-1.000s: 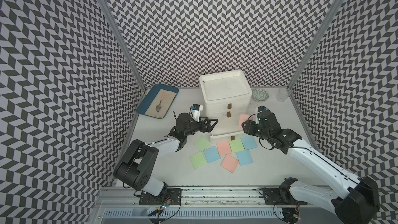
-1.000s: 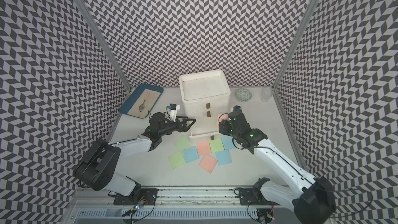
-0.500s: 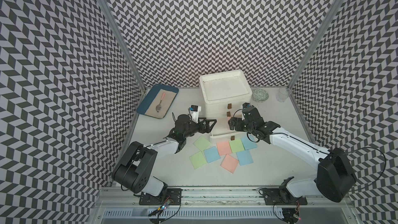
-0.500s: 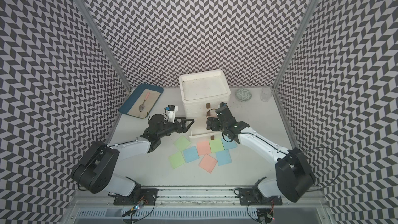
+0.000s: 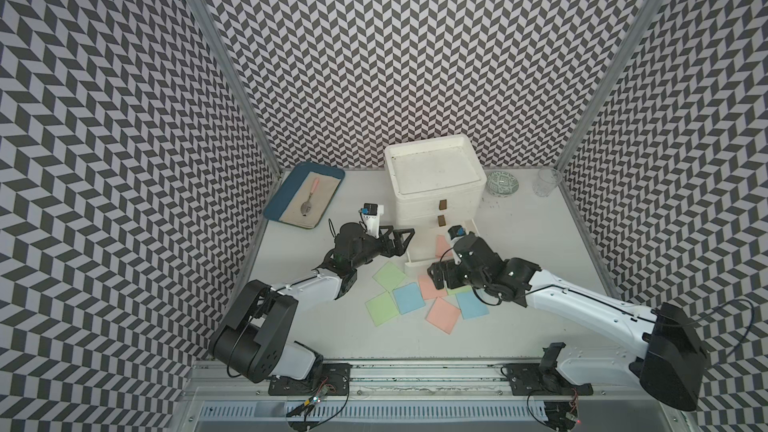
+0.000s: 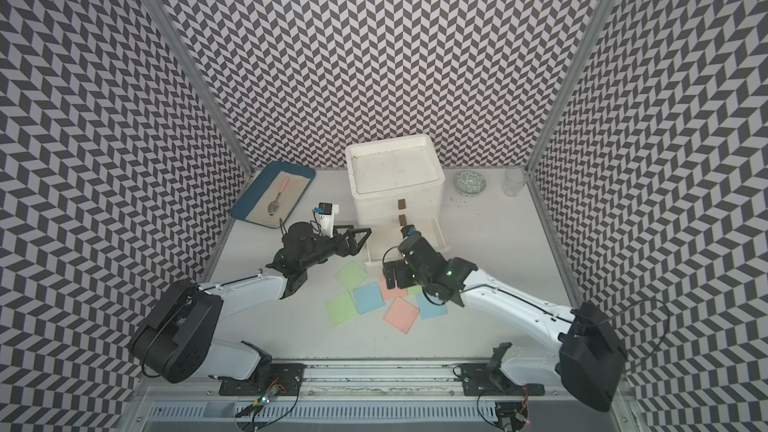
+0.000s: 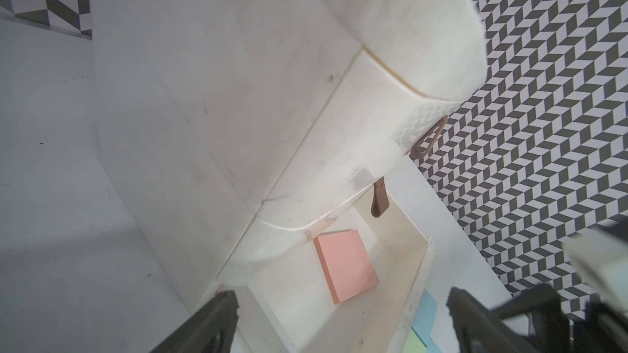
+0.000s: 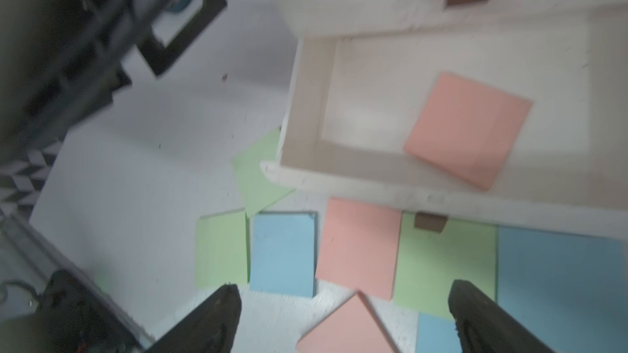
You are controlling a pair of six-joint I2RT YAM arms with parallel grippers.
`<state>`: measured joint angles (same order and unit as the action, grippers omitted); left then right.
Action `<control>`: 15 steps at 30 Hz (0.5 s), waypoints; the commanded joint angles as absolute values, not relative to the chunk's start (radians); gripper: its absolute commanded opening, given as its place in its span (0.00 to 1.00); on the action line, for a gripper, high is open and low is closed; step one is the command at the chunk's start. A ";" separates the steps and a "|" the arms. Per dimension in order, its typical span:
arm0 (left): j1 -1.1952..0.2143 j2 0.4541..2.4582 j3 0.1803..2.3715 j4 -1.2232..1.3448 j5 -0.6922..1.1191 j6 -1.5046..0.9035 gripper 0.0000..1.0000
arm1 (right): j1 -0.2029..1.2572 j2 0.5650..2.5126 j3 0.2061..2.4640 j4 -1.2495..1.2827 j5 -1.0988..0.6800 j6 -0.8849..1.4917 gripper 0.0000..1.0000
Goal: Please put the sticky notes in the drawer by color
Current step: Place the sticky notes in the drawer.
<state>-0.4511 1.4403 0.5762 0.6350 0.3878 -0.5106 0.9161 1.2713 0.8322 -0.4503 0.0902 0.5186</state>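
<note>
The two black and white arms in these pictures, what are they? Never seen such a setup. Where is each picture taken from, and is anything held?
They are two robot arms fixed to a table, each ending in a two-fingered gripper. Two pictures look down from overhead; two come from wrist cameras. The left gripper and right gripper are both open and empty. Eight sticky notes lie on the table: three green, three blue, two pink. A ninth, a pink note, lies in the open bottom drawer of the white drawer unit. Behind are a blue tray with a spoon, a bowl and a glass.
</note>
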 commanded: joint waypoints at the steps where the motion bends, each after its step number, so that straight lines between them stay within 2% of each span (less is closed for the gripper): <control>1: -0.453 1.433 0.565 0.650 0.360 -0.507 1.00 | 1.031 1.280 0.752 -0.487 0.095 0.601 1.00; 6: -0.453 1.411 0.561 0.639 0.347 -0.499 1.00 | 1.155 1.341 0.684 -0.438 0.087 0.622 1.00; 15: -0.454 1.415 0.569 0.626 0.351 -0.494 0.99 | 1.172 1.405 0.723 -0.480 0.178 0.547 1.00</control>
<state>-0.4511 1.4307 0.5697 0.6319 0.3553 -0.5098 1.1687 1.3987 0.6933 -0.4835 0.1246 0.5728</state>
